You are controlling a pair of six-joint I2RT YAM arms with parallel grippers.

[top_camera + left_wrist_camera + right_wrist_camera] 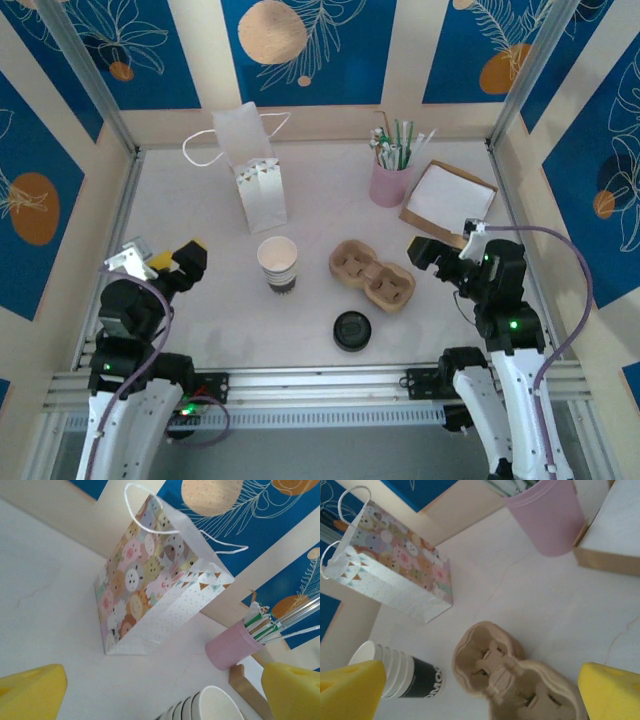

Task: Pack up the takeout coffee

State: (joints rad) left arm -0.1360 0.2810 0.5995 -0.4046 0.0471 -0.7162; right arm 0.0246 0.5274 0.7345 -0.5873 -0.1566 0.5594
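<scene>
The takeout coffee (277,263) is a stack of white paper cups with a black band at its base, standing upright and uncovered at the table's middle. It shows at the lower edge of the left wrist view (216,706) and at the lower left of the right wrist view (395,672). My left gripper (178,260) is open to the stack's left, well apart from it, with nothing between its yellow pads (31,692). My right gripper (440,254) is open too, right of the brown pulp cup carrier (372,275), which lies just ahead of its yellow pads (611,692).
A patterned paper bag (260,185) with white cord handles stands open behind the stack. A flat black lid (352,330) lies near the front edge. A pink cup of straws (390,180) and a brown napkin tray (448,195) stand at the back right.
</scene>
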